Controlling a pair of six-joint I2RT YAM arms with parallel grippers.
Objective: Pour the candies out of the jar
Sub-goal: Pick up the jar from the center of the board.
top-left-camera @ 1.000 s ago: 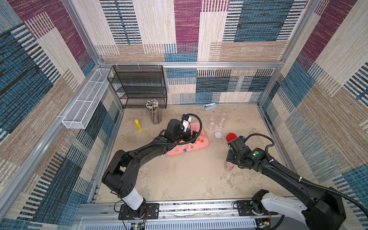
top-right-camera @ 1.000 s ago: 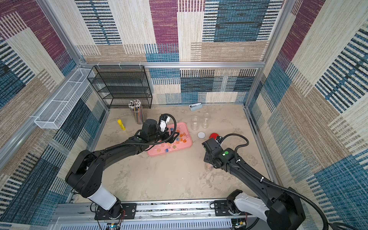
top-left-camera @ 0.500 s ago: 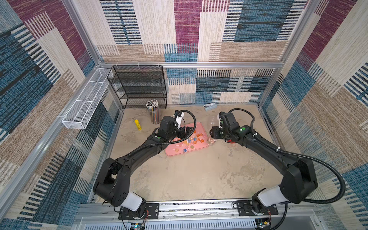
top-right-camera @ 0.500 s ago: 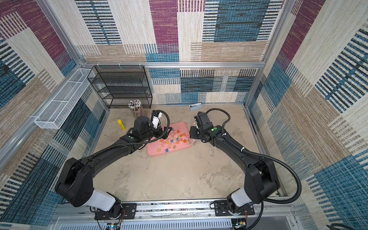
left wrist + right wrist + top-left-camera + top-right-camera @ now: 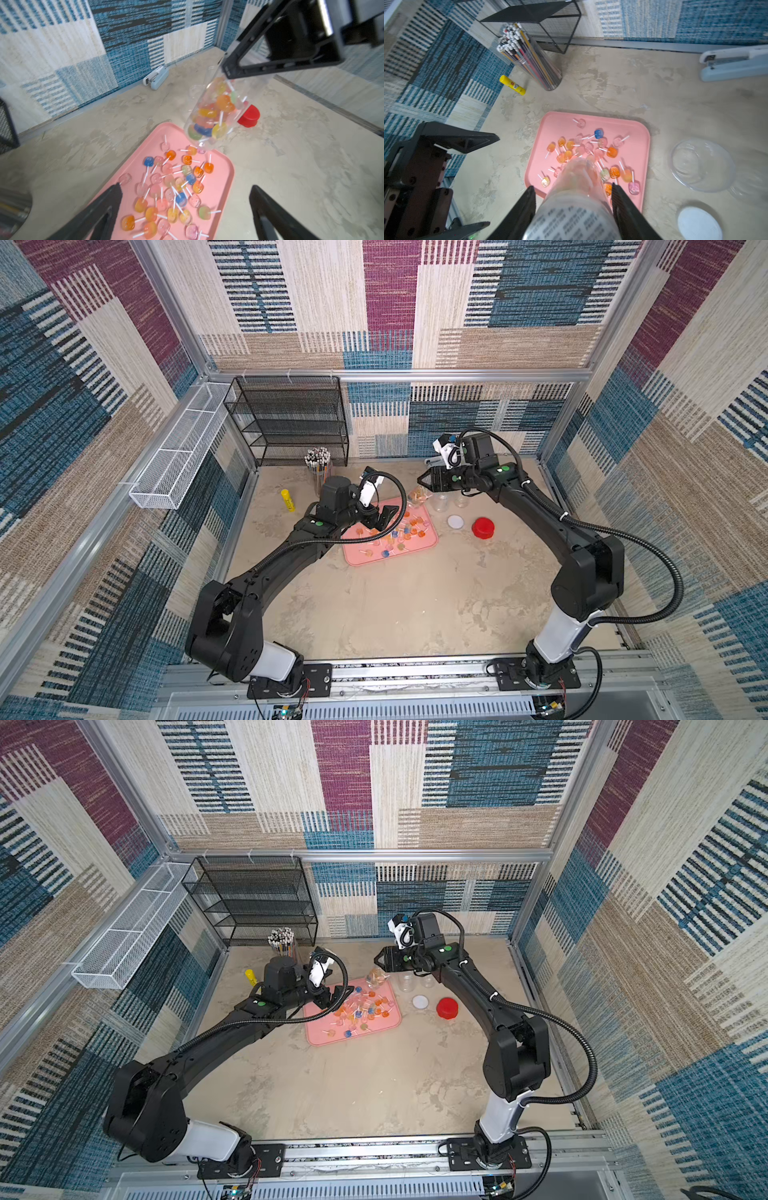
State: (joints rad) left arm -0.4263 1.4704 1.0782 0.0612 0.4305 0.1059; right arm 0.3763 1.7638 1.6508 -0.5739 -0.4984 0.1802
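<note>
My right gripper point(image 5: 420, 481) point(image 5: 572, 187) is shut on a clear jar point(image 5: 212, 112) point(image 5: 577, 187), gripping its base end. The jar is tilted mouth-down over the far right corner of a pink tray point(image 5: 361, 558) point(image 5: 220, 187). The jar point(image 5: 417, 495) still holds many candies point(image 5: 209, 118), packed toward its mouth. Many more candies point(image 5: 399, 533) point(image 5: 172, 187) point(image 5: 591, 149), lollipops on white sticks, lie scattered on the tray. My left gripper point(image 5: 384, 516) point(image 5: 186, 186) hangs open well above the tray's left part, with nothing between its fingers.
A red lid point(image 5: 483, 528), a white disc lid point(image 5: 455, 521) and two empty clear jars point(image 5: 440, 502) sit right of the tray. A pencil holder point(image 5: 318, 466), a yellow glue stick point(image 5: 287, 500) and a black mesh shelf point(image 5: 291, 418) stand at the back left. A stapler point(image 5: 735, 62) lies by the back wall.
My right arm has swung from the front right of the table to the back and now holds the jar tipped over the tray's far corner. The left gripper has shifted slightly over the tray.
</note>
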